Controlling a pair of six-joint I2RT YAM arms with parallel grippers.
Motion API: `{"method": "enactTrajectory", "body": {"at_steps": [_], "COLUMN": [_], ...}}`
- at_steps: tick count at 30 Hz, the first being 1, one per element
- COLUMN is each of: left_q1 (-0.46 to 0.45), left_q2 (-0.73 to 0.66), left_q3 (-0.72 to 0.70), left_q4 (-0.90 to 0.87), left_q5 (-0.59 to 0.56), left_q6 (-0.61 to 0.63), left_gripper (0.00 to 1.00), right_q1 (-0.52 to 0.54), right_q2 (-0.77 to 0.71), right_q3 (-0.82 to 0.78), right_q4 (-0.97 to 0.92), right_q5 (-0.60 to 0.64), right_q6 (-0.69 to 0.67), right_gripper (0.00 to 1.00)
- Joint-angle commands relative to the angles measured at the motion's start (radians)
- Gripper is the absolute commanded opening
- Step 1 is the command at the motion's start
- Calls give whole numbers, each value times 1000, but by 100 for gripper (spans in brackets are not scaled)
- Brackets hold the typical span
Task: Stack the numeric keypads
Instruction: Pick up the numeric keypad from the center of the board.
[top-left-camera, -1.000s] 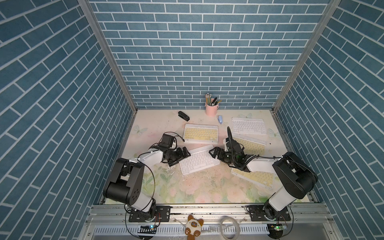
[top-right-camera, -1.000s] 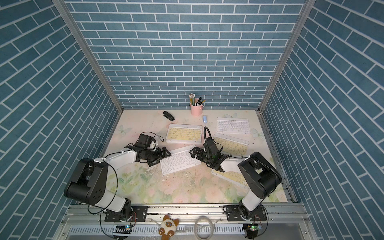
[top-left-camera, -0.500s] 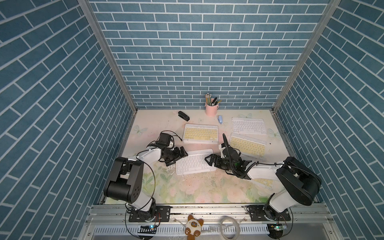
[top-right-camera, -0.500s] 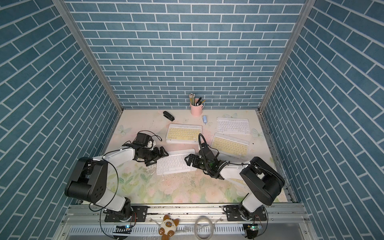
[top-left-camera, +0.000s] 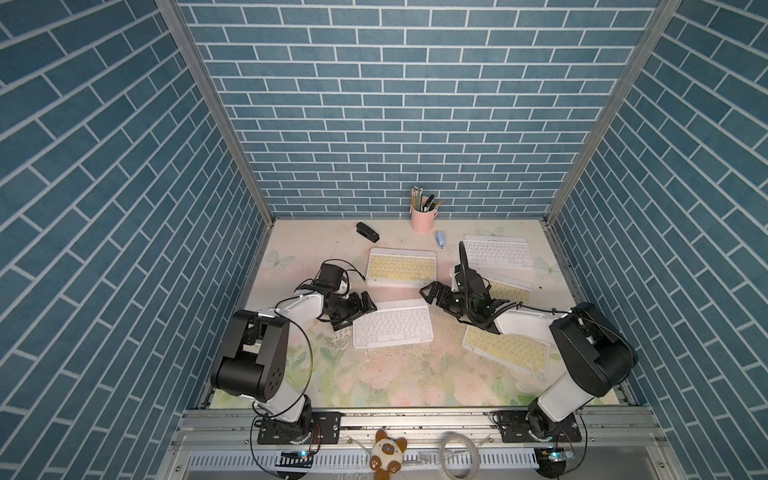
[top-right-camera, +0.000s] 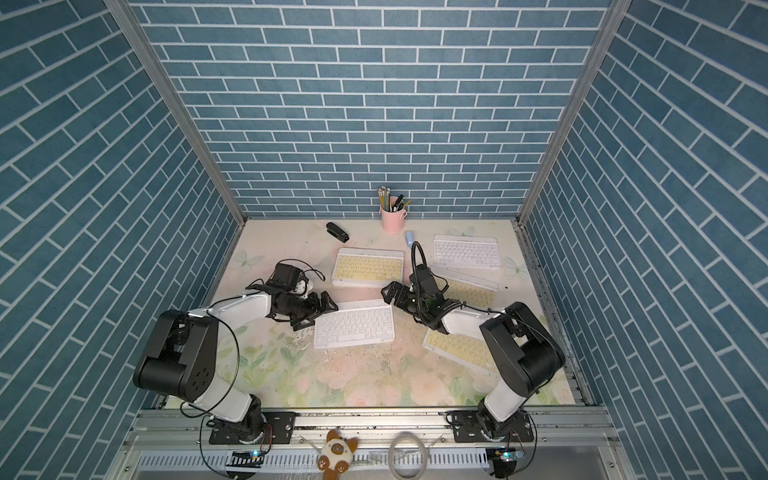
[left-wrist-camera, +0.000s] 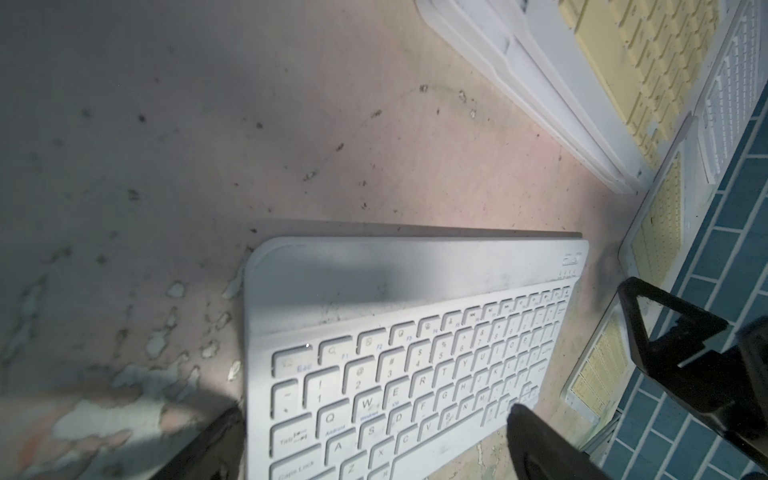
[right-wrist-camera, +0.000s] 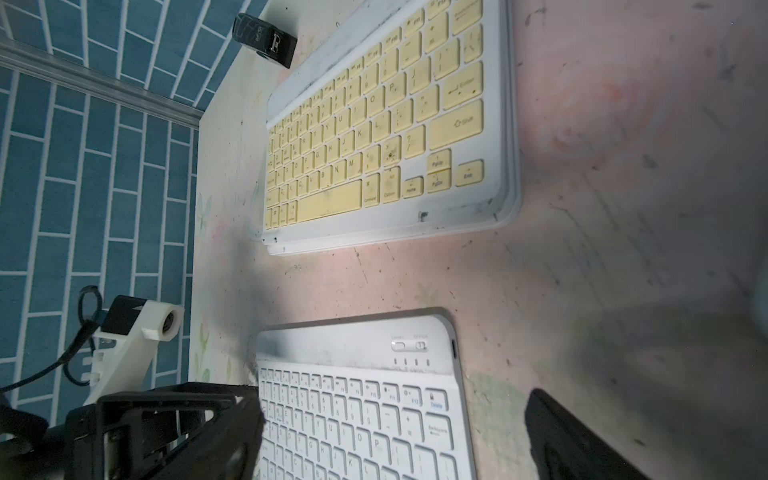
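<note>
White keypad (top-left-camera: 392, 328) — left gripper (top-left-camera: 360, 314), right gripper (top-left-camera: 432, 297) at opposite edges.

Blue brick walls (top-left-camera: 395, 104) (floral tabletop (top-left-camera: 374, 382))

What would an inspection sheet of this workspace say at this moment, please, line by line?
Surface: scuffed pastel floral tabletop, flaking near the middle.
Job's things: slim white-framed rectangular keypads, mostly spread out: white-keyed centre keypad; white-keyed back-right keypad; yellow-keyed back-centre keypad, topping a small stack; yellow-keyed mid-right keypad and yellow-keyed near-right keypad, both partly under the right arm.
Clutter: small black stapler, pink cup of pencils, small blue stick, all at the back.
Grippers: left gripper and right gripper at opposite short ends of the centre keypad, jaws open; contact unclear.
Cables: black cables loop over both wrists.
Surroundings: blue brick-pattern walls; plush cat toy at the front rail.
</note>
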Motion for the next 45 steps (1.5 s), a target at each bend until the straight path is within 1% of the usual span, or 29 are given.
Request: {"method": "enactTrajectory", "body": {"at_steps": [1,4,8,20,27,36,39,45], "left_q1": [3,3,3,2,3,3,2,3], "left_q2": [22,18,16,17,20,25,26,25], "left_q3": [-15,-20,-26,-30,-27,-31,-30,-31], "left_q4": [-42,-32,-29,-23,-27,-19,-20,-22], "left_q5": [-10,1,6,12,10,10,11,11], "left_q6": [14,13,15,13,16,14,16,20], "left_gripper": [100,100,100,99,100,100,100,100], "right_q1": [2,2,7,50,55,58,71,109], "right_q2": [73,129,158,125,143,132,133,157], "right_q3": [36,51,52,18,7,-56,-62,-58], "right_q4": [71,121,171,211,230,386,490,613], "right_q5": [-50,-79,-96,-76,-66,-106,-144,-176], "right_q6": [-8,17,39,76,82,123,118,126], "right_gripper": [99,98,99,99,98,99,99,98]}}
